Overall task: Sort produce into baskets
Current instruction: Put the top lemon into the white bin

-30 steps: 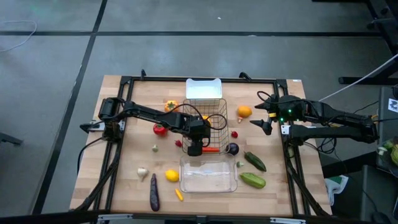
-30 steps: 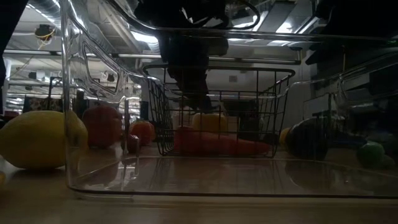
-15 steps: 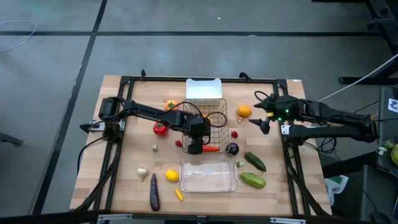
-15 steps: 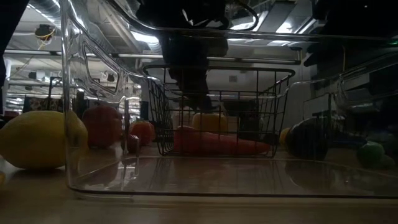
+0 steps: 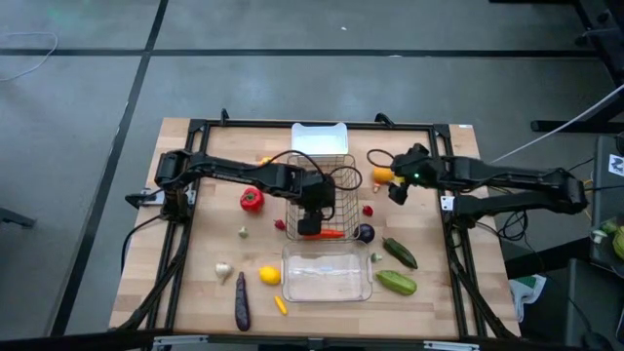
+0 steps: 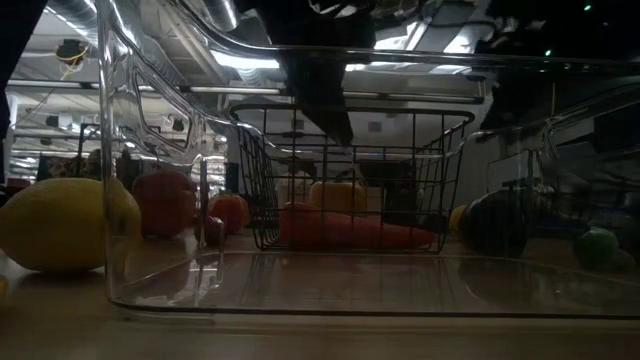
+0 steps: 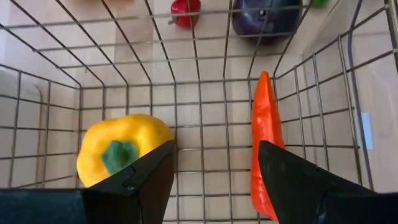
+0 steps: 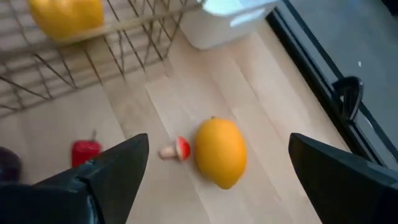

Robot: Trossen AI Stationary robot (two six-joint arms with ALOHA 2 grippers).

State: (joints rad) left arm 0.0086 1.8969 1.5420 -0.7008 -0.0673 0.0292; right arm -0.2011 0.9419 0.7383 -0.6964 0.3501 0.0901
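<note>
Wire basket (image 5: 323, 195) half hidden under the empty, parted left gripper (image 5: 310, 226); right gripper (image 5: 395, 187) spread wide

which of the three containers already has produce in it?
Only the wire basket in the middle: a yellow pepper and a carrot lie on its floor. The white tray behind it and the clear tray in front hold nothing.
</note>
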